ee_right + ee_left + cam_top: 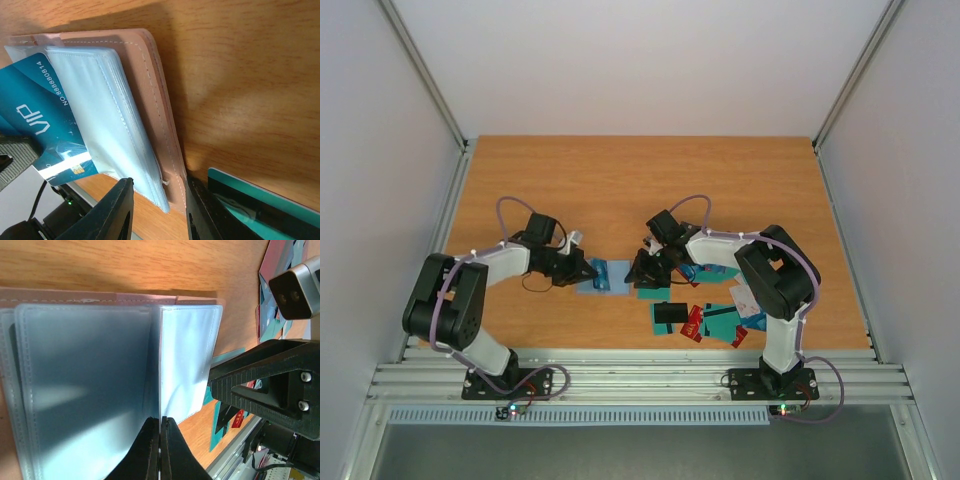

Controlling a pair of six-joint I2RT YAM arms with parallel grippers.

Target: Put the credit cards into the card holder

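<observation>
**Seating the VIP card: hold the pocket open, push straight**

- Card holder [608, 276] lies open on the counter [620, 180], about midway between the left and right edges and closer to the near edge. It sits between the two arms.
- Left end effector [159, 440]: fingers together, clamped on the VIP card. This looks like the carrying grip.
- Right end effector [157, 205]: fingers part shut, most likely gripping the holder's corner where the stack of pockets meets the tan cover.
- VIP card [35, 110], teal, is over the pockets, not yet in one, in the right wrist view. Its chip end sticks out past the pocket stack.
- Loose cards [720, 318] are heaped toward the near right corner. A spare teal card [260, 200] lies just beside the right fingers.

Judgement on the step in hand, which is the insertion:
- The left clamp has to move, because it carries the card to the pocket.
- Push the card in along the line of the pocket. An angled push would likely wedge a corner in the seam.
- Keep the push low and gentle, since the holder is light and may slide toward the right arm.
- Keep clear of the spare teal card so it isn't dragged along.
</observation>
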